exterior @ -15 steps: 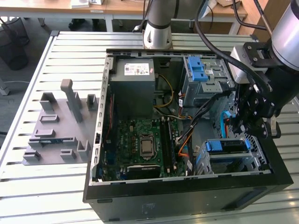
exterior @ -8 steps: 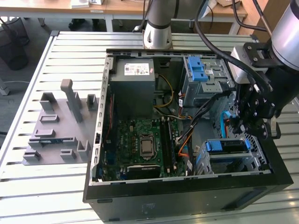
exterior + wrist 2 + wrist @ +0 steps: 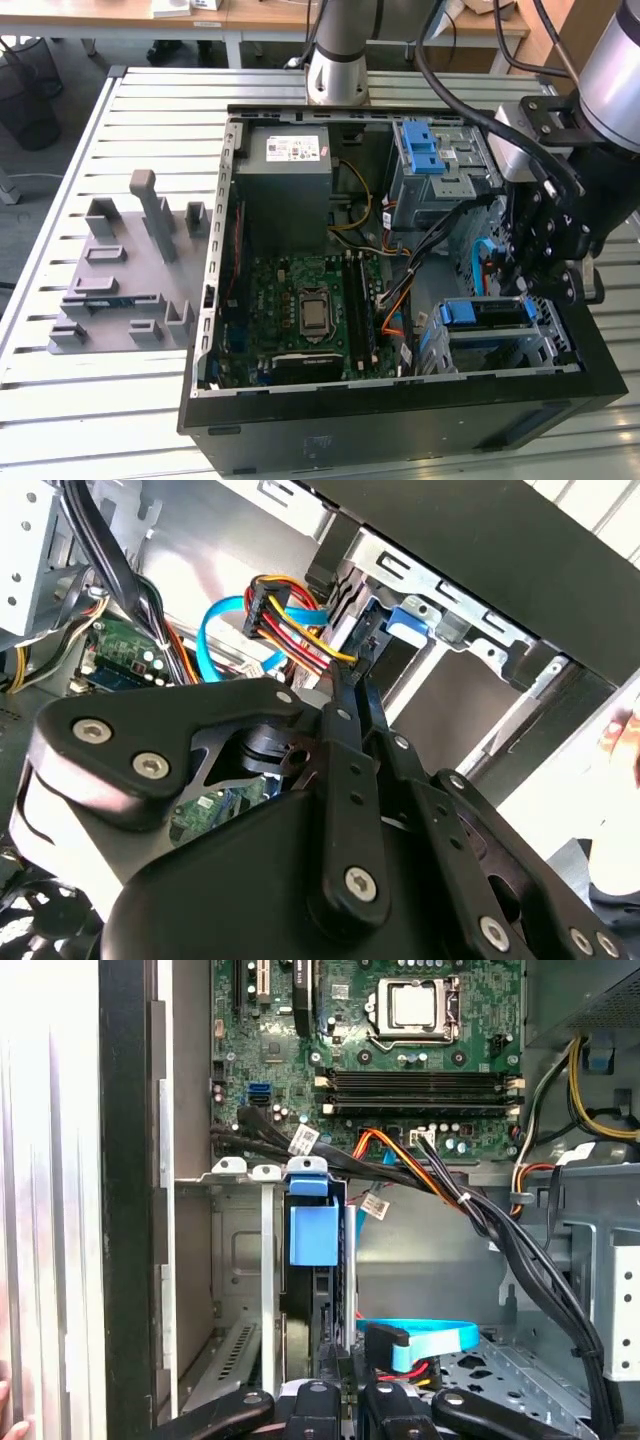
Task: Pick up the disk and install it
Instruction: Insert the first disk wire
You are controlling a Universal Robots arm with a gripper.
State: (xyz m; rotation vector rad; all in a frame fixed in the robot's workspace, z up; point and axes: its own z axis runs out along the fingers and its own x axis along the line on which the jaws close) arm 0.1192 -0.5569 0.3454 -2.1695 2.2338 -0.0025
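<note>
The jaws are seen drawn narrow, almost together, in the second wrist view, where the gripper (image 3: pixel 352 685) tips are brought up against a black connector (image 3: pixel 335 670) fed by red, yellow and orange wires (image 3: pixel 290 620). Whether the connector is actually pinched cannot be told. In the exterior view the gripper (image 3: pixel 530 285) is lowered inside the open computer case (image 3: pixel 400 420), on the exterior view's right, just above the lower drive cage (image 3: pixel 545 335).

The disk (image 3: pixel 487 313) is seen already seated in that cage, its blue frame showing along the top edge. In the first wrist view the disk (image 3: pixel 313 1235) is shown edge-on between the cage's metal walls, and a flat blue cable (image 3: pixel 430 1338) is curved just beside the gripper.

Farther out, the motherboard (image 3: pixel 300 300) is laid bare in the middle of the case, with a grey power supply box (image 3: pixel 285 165) beyond it and an upper cage with a blue latch (image 3: pixel 425 150) alongside. A grey fixture plate (image 3: pixel 120 280) is set on the slatted table (image 3: pixel 100 420) to the exterior view's left.
</note>
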